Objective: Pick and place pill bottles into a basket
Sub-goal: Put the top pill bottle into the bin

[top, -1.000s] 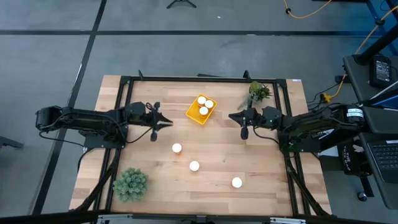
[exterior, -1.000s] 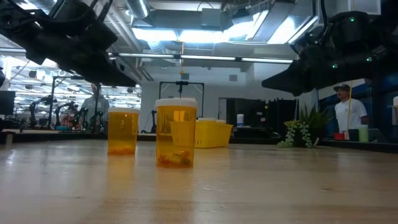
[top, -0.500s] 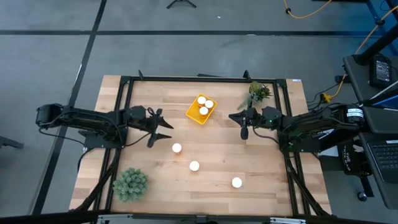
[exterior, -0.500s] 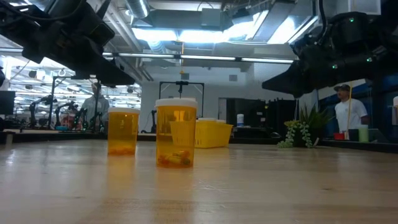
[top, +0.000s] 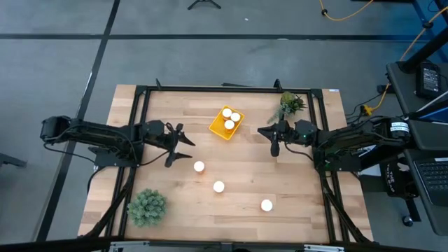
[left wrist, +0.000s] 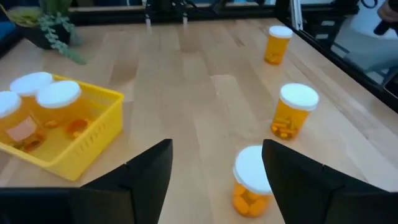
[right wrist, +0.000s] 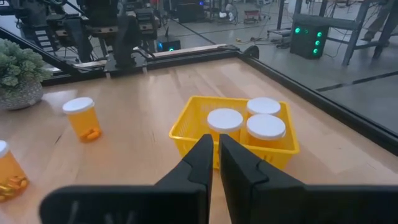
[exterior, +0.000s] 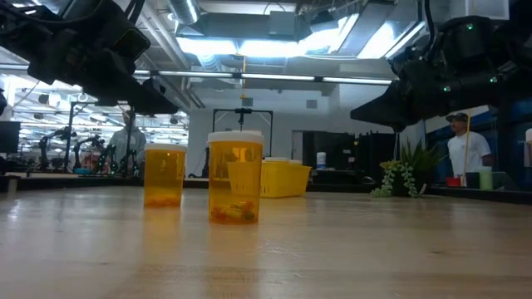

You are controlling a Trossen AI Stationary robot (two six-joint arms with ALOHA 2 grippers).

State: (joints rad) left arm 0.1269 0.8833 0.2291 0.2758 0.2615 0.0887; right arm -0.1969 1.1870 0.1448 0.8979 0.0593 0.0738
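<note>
Three pill bottles (top: 230, 118) stand upright inside the yellow basket (top: 218, 129) toward the far side of the wooden tabletop (top: 245, 150), while three more sit loose on the boards: one (top: 199, 166) just ahead of the left pincer (top: 186, 143), another (top: 218, 187) nearer the middle, and a third (top: 267, 205) toward the near right edge. The left pincer hovers empty, its fingers spread wide, between the basket and the nearest loose bottle. The right pincer (top: 266, 138) hangs clenched and empty to the basket's right, pointed toward it. A round green plant (top: 146, 206) sits at the near left corner, and a trailing plant (top: 290, 105) at the far right.
</note>
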